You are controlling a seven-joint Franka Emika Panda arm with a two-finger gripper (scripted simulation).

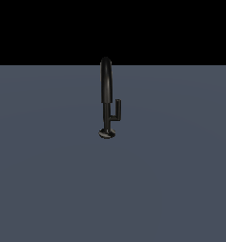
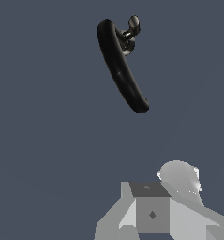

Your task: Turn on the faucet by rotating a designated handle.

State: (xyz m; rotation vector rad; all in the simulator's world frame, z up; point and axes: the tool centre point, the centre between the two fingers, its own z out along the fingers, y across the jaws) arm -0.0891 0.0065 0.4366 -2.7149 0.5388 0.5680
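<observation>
A: Where does the handle [image 1: 116, 111] sit?

B: It branches off the stem of the faucet [image 1: 106, 94], on the exterior view's right of that stem. A short stub runs out sideways, then a thin bar rises upright beside the stem, ending below the top of the arched spout.

A: And the faucet itself?

B: Glossy black, upright, its small round base resting on the flat grey surface [image 1: 48, 179]. The spout arches tall and narrow above the stem.

A: What does the wrist view give?

B: The faucet [image 2: 120, 65] seen from above, so the spout reads as a long curved black bar, with the handle [image 2: 132, 26] showing as a small shiny nub beside it.

A: Is the gripper near the faucet?

B: Well apart from it. Only pale grey blocky parts of the arm [image 2: 165, 206] show at the edge of the wrist view, away from the faucet. Nothing touches the handle.

A: Fingers spread or pressed together?

B: I cannot tell; those grey shapes may be part of the hand, but no fingertips are clearly visible.
</observation>
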